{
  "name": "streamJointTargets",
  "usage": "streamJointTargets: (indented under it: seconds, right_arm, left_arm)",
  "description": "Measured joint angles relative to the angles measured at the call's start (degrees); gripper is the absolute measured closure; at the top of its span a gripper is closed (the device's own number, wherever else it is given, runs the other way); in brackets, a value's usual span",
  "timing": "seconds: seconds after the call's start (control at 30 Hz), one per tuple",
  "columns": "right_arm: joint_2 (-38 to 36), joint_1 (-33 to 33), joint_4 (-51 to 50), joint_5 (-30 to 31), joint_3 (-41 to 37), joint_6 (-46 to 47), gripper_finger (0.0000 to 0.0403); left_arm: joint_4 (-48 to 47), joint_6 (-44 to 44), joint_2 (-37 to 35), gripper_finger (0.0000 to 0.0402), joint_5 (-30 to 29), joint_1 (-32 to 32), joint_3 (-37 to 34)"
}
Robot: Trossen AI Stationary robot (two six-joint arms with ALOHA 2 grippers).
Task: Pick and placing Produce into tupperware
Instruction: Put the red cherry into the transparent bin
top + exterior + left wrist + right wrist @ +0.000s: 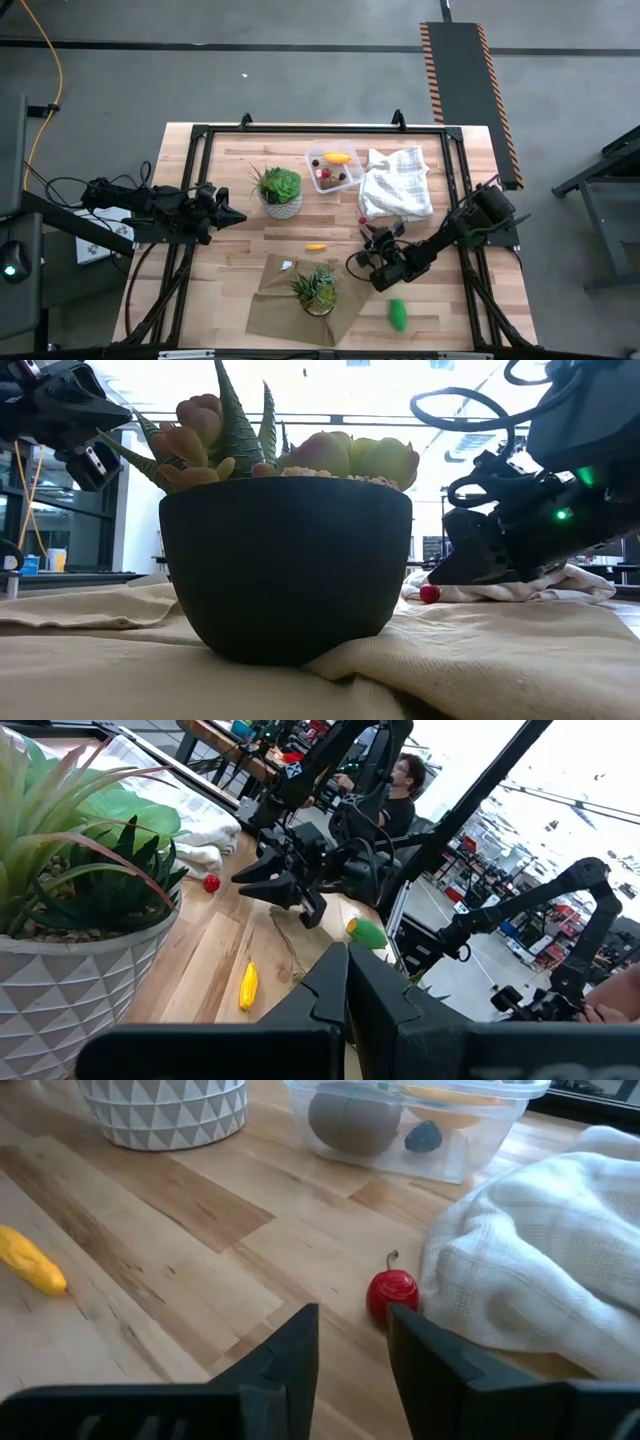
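Note:
A red berry [392, 1292] with a short stem lies on the wooden table, against the edge of the white cloth [540, 1260]. My right gripper [352, 1325] stands open just short of the berry [362, 221], low over the table, touching nothing. The clear tupperware [335, 168] at the far middle holds a yellow piece [337, 157], a brown ball [355, 1120] and small dark pieces. Another yellow piece [316, 246] and a green piece [398, 314] lie loose on the table. My left gripper [225, 212] waits shut at the left, level above the table.
A white-potted leafy plant [280, 190] stands left of the tupperware. A dark-potted succulent [317, 290] sits on a tan cloth [290, 305] near the front edge. A black frame [320, 128] rims the table. A person [400, 790] sits beyond the table.

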Motion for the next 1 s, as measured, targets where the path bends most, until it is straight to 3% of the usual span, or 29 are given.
streamJointTargets:
  seconds: [0.33,1.0]
  right_arm:
    - [0.2,-0.1,0.2,1.1,0.0,-0.2,0.0215]
    - [0.8,-2.8,-0.7,-1.4,0.0,0.4,0.0224]
  left_arm:
    - [0.0,0.0,0.0,0.0401,0.0,0.0,0.0]
    - [0.0,0.0,0.0,0.0401,0.0,0.0,0.0]
